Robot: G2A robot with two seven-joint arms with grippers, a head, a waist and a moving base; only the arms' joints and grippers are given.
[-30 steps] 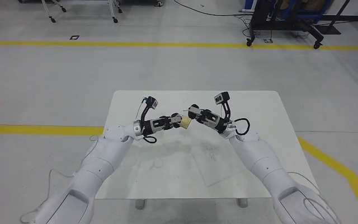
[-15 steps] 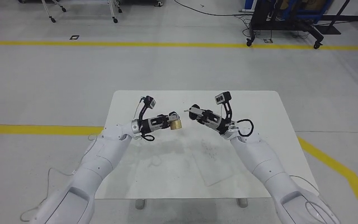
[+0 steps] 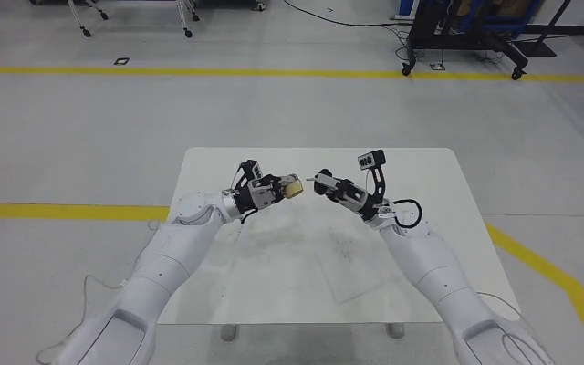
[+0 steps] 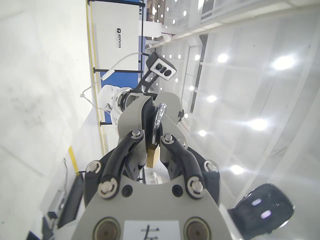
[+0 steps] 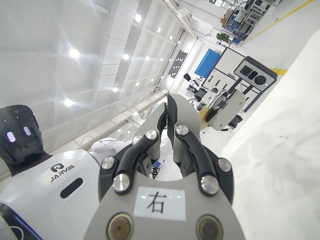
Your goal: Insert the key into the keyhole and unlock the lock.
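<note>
We clamp lock (image 3: pixel 292 188) in left gripper (image 4: pixel 156 112), key (image 3: pixel 316 178) pinched in right gripper (image 5: pixel 170 106); level key with keyhole, push straight.

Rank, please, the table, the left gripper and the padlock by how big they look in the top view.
1. Table: by far the largest.
2. Left gripper: much smaller, shut on the padlock.
3. Padlock: smallest, though its fingers hide part of it.

Small open gap between lock (image 3: pixel 292 188) and key (image 3: pixel 315 177), both held above table (image 3: pixel 420 210)
</note>
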